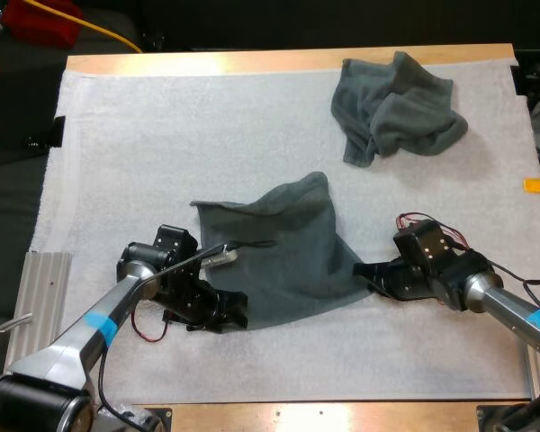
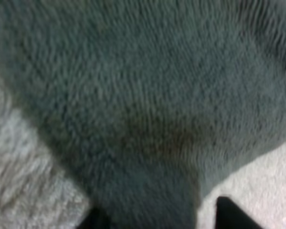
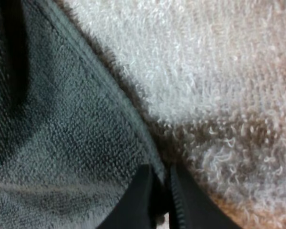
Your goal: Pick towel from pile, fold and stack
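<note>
**Both claws at the spread towel (image 1: 288, 252)**

Nearest, the left claw (image 1: 232, 310) sits at the spread towel's near-left corner with cloth bunched against it; cannot tell whether it grips. The right claw (image 1: 367, 273) is pinched together on the spread towel's near-right corner, low on the white mat (image 1: 162, 135). The spread towel lies mid-mat, toward the near edge of the surface (image 1: 252, 61). The crumpled towel (image 1: 391, 108) sits by the far-right corner, well apart.

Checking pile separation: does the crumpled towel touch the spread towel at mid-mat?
No, bare white mat separates the crumpled towel from the spread towel.
</note>
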